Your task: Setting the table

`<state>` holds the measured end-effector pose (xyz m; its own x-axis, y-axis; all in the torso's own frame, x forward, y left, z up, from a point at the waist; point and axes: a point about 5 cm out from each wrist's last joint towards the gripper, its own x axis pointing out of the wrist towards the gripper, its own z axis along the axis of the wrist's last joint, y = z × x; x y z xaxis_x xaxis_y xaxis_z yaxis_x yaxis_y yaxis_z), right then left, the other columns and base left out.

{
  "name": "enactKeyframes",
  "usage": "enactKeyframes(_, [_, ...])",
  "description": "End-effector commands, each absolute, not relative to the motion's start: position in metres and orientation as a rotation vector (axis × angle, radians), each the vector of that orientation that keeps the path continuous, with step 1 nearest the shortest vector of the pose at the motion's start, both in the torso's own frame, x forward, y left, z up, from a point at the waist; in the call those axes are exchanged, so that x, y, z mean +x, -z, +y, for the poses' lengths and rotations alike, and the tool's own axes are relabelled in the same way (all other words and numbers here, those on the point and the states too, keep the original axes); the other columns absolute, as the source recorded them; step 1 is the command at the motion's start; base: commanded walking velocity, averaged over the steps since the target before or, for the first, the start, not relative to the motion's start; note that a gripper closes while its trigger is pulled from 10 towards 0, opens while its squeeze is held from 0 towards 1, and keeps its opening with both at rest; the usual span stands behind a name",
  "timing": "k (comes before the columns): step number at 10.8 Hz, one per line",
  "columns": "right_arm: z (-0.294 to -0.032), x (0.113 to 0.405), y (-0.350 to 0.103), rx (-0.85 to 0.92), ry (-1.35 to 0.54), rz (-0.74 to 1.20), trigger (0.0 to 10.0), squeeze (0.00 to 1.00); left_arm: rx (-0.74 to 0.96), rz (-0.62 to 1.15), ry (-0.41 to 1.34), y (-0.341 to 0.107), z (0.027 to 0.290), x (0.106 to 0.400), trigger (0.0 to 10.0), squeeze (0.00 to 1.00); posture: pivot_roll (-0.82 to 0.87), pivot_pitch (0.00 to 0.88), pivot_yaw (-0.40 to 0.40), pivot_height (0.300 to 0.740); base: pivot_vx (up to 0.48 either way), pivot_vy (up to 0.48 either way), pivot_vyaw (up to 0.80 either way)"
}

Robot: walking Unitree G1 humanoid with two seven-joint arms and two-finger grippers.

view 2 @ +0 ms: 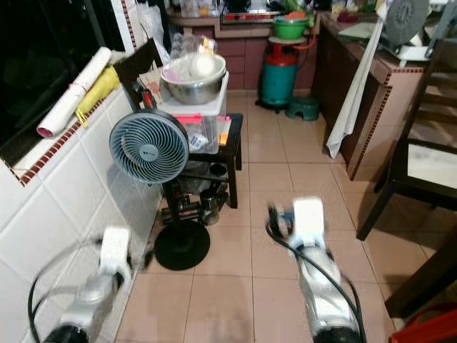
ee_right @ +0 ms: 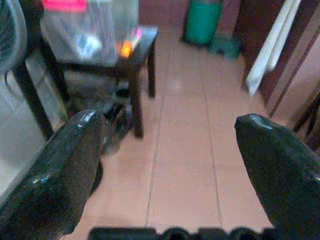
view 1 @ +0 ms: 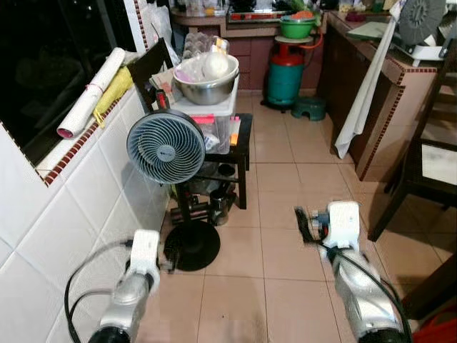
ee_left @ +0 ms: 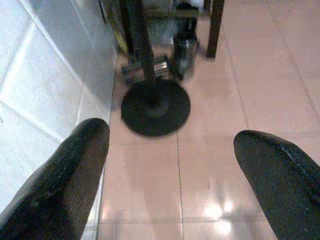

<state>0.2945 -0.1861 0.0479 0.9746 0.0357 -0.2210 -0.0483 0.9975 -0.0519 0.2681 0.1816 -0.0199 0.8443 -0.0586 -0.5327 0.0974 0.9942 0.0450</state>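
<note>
Along the left wall runs a white-tiled ledge point(view 1: 86, 153) edged in dark red mosaic, with a rolled white sheet point(view 1: 91, 93) and a yellow cloth point(view 1: 114, 89) lying on it. Just right of the wall stands a grey round pedestal fan point(view 1: 166, 146) on a black disc base point(view 1: 191, 245). Low beside that base is the left gripper point(ee_left: 170, 175), empty, its two black fingers point(ee_left: 70, 175) spread wide apart over the pink floor tiles point(view 1: 271, 179); the wrist view shows the fan's base ahead of them.

Behind the fan is a small black side table point(view 1: 241, 143) carrying a clear plastic box point(view 1: 211, 118) with a large stainless steel bowl point(view 1: 207, 80) on top; pale round items sit inside the bowl. This tableware stands well ahead of both grippers and higher than them, untouched.

Further back stands a teal gas cylinder point(view 1: 285, 77) with a green basin point(view 1: 297, 27) above it, and a small green stool point(view 1: 308, 107) on the floor beside it.

The right gripper point(ee_right: 170, 165) hangs over bare floor to the right of the side table, its fingers point(ee_right: 280, 165) also held wide apart and holding nothing. A white cloth point(view 1: 364, 93) hangs from the brown counter point(view 1: 378, 107) on the right, and a dark wooden chair point(view 1: 428, 164) stands at the far right.
</note>
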Motion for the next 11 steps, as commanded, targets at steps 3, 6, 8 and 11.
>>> enactKeyframes(3, [-0.199,0.278,0.003,0.014,-0.029,0.493,10.0,0.0,0.141,0.721,0.093,0.046,0.187,0.242,10.0,0.0,-0.03,0.0,0.034,0.74,0.0,0.0,0.0])
enactKeyframes(6, [-0.202,0.24,0.046,0.048,0.009,0.757,10.0,0.0,0.139,0.8,0.059,0.055,0.192,0.232,10.0,0.0,-0.02,0.0,0.026,0.74,0.0,0.0,0.0])
enactKeyframes(8, [-0.2,0.23,0.055,0.094,0.045,0.822,10.0,0.0,0.081,0.824,-0.068,0.057,0.201,0.228,10.0,0.0,-0.02,0.0,0.018,0.74,0.0,0.0,0.0])
enactKeyframes(11, [-0.196,0.222,0.062,0.109,0.058,0.869,10.0,0.0,0.065,0.886,-0.104,0.064,0.209,0.216,10.0,0.0,-0.04,0.0,0.027,0.74,0.0,0.0,0.0])
